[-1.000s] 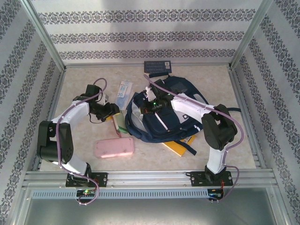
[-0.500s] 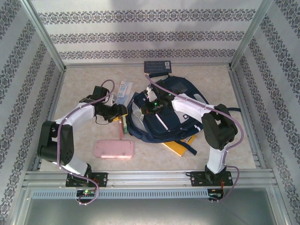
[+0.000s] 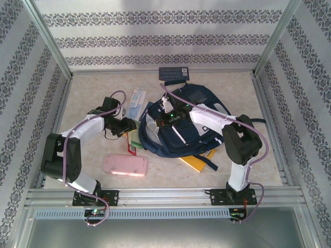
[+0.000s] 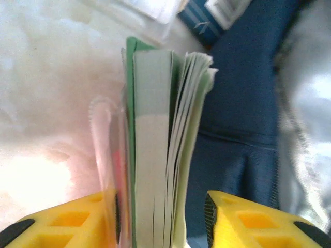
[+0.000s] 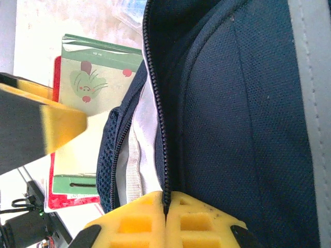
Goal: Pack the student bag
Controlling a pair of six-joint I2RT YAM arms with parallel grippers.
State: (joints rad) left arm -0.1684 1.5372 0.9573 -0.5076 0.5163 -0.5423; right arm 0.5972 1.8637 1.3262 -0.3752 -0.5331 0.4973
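From above, the student bag (image 3: 189,129) lies mid-table, and the left gripper (image 3: 127,125) has slid to its 9 o'clock, over the green book (image 3: 133,142). The left wrist view shows those jaws drawn in around the book, a gap left at 3 o'clock, not squeezing yet. The right wrist view shows the right gripper (image 5: 165,209) pinched tight on the bag's zipper edge, so the book may go in soon.
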